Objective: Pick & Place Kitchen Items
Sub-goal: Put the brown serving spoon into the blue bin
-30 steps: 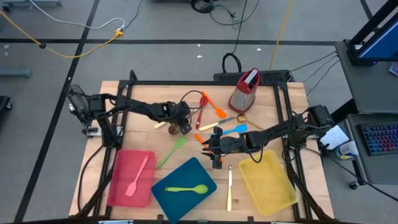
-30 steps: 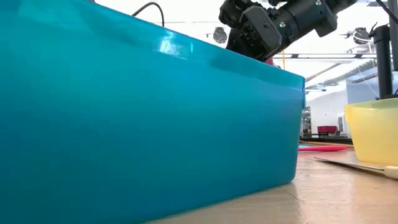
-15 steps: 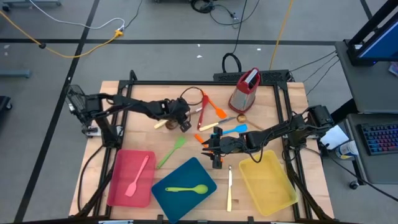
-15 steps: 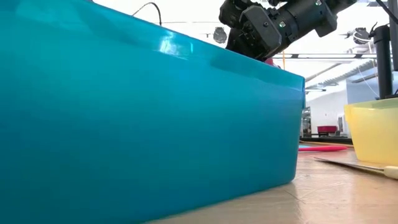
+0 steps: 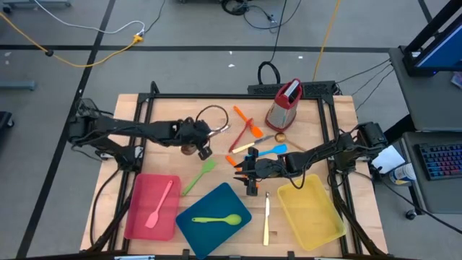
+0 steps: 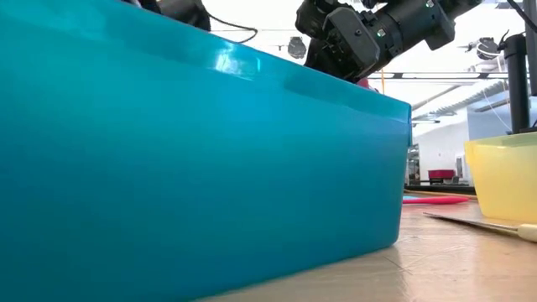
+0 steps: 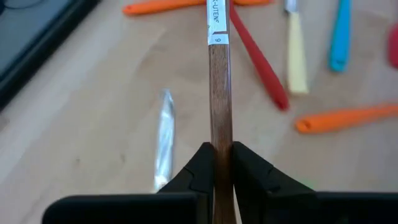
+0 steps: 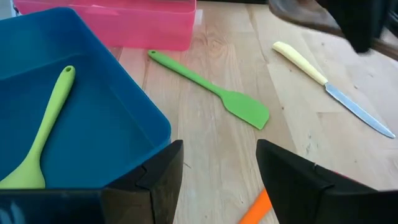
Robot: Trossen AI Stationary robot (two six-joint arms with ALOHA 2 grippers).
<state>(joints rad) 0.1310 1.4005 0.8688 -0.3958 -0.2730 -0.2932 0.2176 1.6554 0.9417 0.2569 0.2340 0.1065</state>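
Currently held: one slim brown wooden spoon (image 7: pixel 219 112), handle pinched tight between the closed fingers of the left gripper (image 5: pixel 202 144), which sits over the wooden table (image 5: pixel 144 137) toward its far left part. Its bowl end cannot be made out. Right gripper (image 5: pixel 249 170): near the table's middle, just off the far edge of the blue plastic tray (image 5: pixel 214 217), fingers half open and holding nothing. Loose stock nearby: flat green silicone spatula (image 5: pixel 200 175), cream-handled knife (image 8: pixel 329 87), red and orange utensils further back. Already trayed: green spoon (image 5: pixel 216 219) in the blue tray; pink spatula (image 5: pixel 160 206) in the red plastic tray (image 5: pixel 151 206). Handling note, by judgement: lift the spoon level and clear of its neighbours, carry it to a tray at the near edge, and release low over the tray floor so that the long handle does not tip out.
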